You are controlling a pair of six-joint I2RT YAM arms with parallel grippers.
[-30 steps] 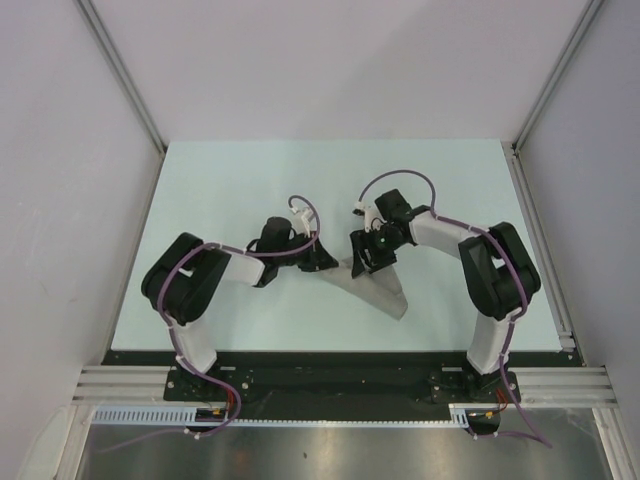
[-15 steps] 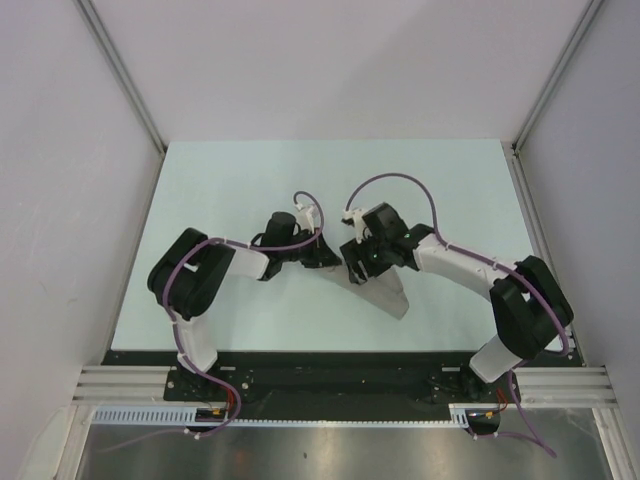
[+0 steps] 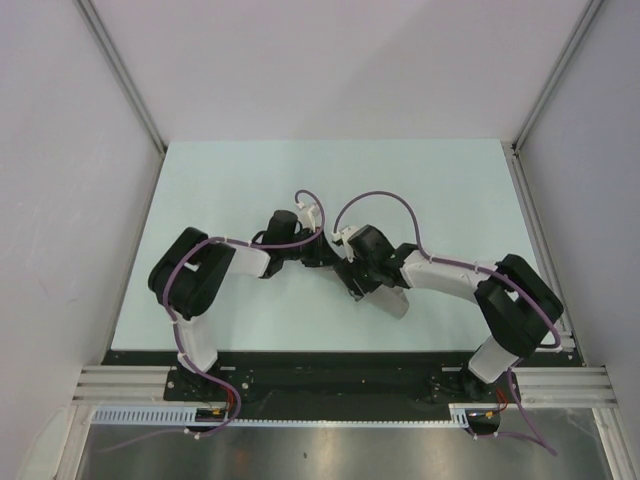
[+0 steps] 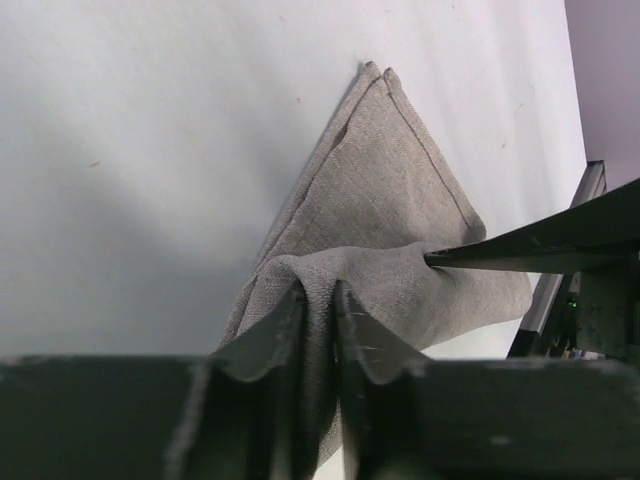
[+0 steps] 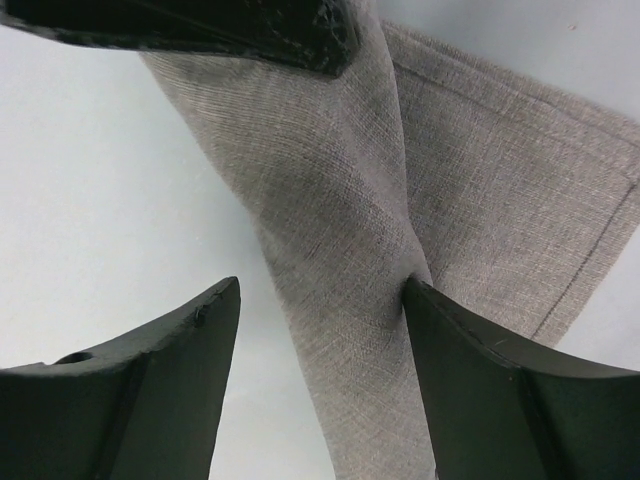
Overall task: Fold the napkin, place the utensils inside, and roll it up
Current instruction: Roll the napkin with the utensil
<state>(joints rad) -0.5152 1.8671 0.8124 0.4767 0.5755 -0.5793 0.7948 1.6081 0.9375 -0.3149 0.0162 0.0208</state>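
The grey-beige napkin [image 3: 397,301] lies bunched mid-table, mostly hidden under both grippers in the top view. In the left wrist view the napkin [image 4: 390,190] is a folded triangle, and my left gripper [image 4: 320,300] is shut on a raised pleat of it. My left gripper [image 3: 327,258] sits just left of my right gripper [image 3: 357,279]. In the right wrist view my right gripper [image 5: 322,285] stands open astride a ridge of the napkin [image 5: 340,200], with its right finger [image 5: 450,340] touching the cloth. The utensils are out of view.
The pale table [image 3: 230,190] has grey walls on three sides and a metal rail along its right edge [image 3: 540,240]. The two arms' cables arch above the grippers. One finger of the right gripper [image 4: 530,248] crosses the left wrist view.
My right arm has turned its open gripper, keeping it over the napkin beside the left gripper. The left gripper has barely moved, still on the cloth.
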